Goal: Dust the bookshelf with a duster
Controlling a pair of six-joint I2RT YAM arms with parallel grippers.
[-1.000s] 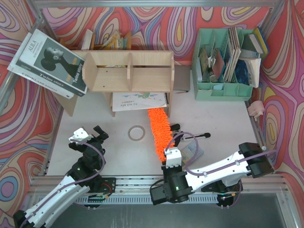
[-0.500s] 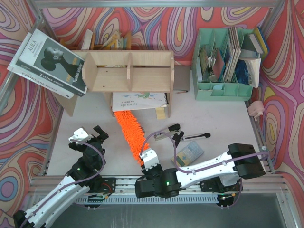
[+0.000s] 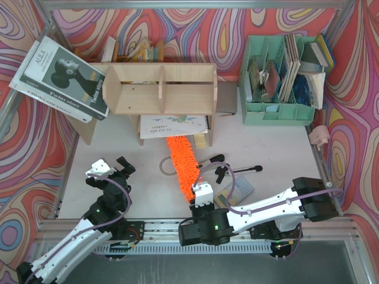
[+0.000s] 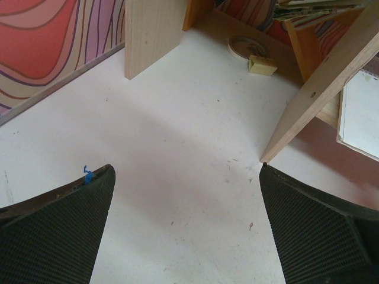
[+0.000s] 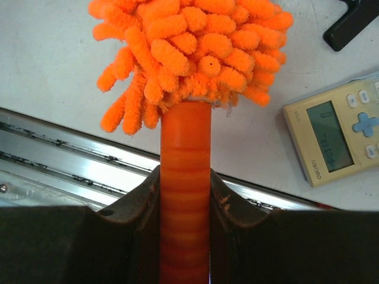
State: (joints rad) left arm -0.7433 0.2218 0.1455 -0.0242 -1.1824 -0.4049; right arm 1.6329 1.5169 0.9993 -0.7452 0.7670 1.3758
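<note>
Top external view is showing the duster [image 3: 183,167] lying slantwise over the desk [image 3: 112,145]. Its shaggy orange head is reaching from the right fingers [image 5: 137,204] up toward the bookshelf [image 3: 160,89], and the tip is arriving at the notebook [image 3: 173,126] sticking out from under the lowest board. Whether the fluff is touching wood there, I cannot tell. Those right fingers are clamping the ribbed orange handle from both sides, just below the head. The left fingers [image 4: 56,236] are standing wide apart, gripping nothing, hovering over the desk near the shelf's left side panel.

Judging from this, the low front of the shelf is being worked on, and the upper boards are probably waiting. Trouble could be coming from the low angle. The head is lying over part of a ring [image 3: 166,167] and meeting the notebook's edge, so a sideways stroke may be dragging either along. A harder push might be nudging the light shelf, and the book [image 3: 59,77] propped at its left end could be sliding off.

Right wrist view is giving what the overhead one is hiding: the grip itself; it is also showing the calculator [image 5: 331,145] lying just beside the head. Left wrist view alone is revealing a pale hoop [image 4: 244,45] and a small block [image 4: 262,65] far under the shelf.
</note>
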